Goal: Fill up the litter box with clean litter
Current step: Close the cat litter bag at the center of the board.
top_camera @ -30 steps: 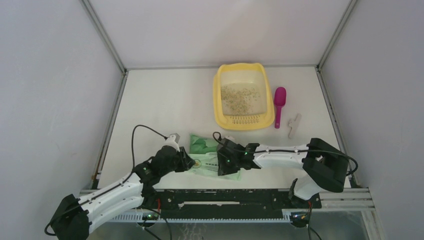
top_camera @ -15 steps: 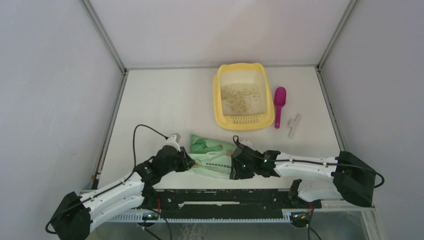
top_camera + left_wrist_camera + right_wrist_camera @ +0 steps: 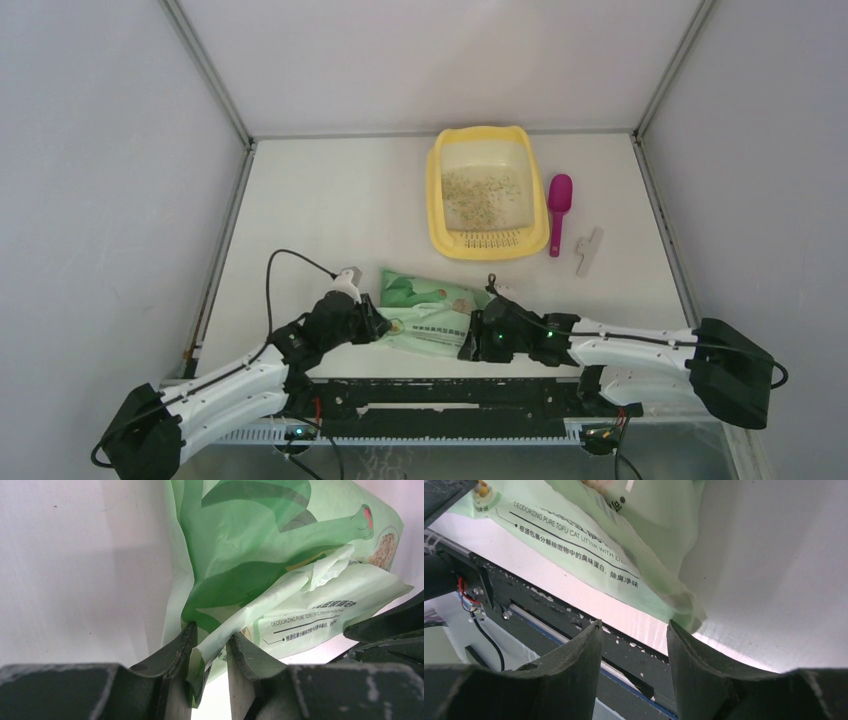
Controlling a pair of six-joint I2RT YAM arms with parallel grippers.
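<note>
White bench (image 3: 330,210) carries the litter box (image 3: 433,200) at its far side, clean litter (image 3: 482,190) thinly speckling it. Nearer, the left jaws pinch a fold of the green bag (image 3: 428,308); the right jaws stand apart beside its corner, gripping nothing. Lifted by that fold alone, the bag could slip and spill.
</note>
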